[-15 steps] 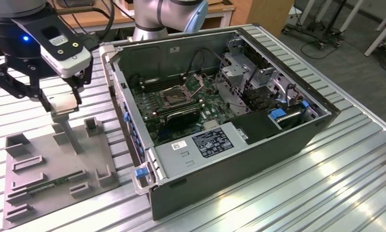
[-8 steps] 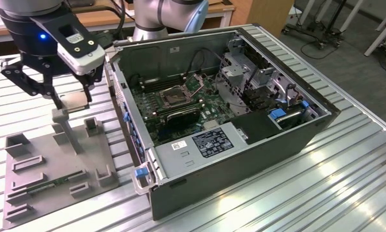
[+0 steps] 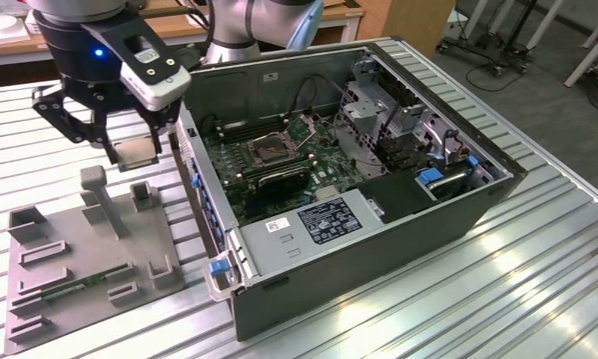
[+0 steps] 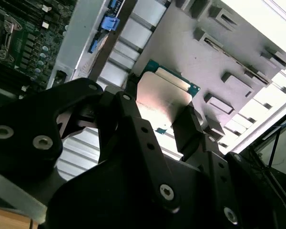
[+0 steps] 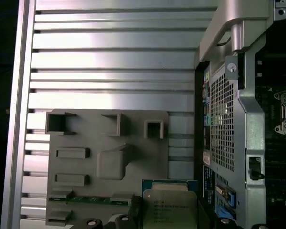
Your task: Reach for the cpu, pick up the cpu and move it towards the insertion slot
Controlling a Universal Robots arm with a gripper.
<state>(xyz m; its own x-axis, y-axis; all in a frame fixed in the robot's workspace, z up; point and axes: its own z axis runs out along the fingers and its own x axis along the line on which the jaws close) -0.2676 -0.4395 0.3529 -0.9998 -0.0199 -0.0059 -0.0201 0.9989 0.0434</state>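
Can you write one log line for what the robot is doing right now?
tool: shut on cpu | cpu: lifted above grey fixture | insertion slot: empty

A grey fixture plate [image 3: 79, 254] lies beside the open computer case [image 3: 379, 247].

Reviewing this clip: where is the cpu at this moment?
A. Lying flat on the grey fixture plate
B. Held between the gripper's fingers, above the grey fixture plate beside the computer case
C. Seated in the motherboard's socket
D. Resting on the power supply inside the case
B. In the exterior view the cpu sits pinched in the gripper above the grey fixture plate, outside the computer case; the insertion slot shows its dark centre.
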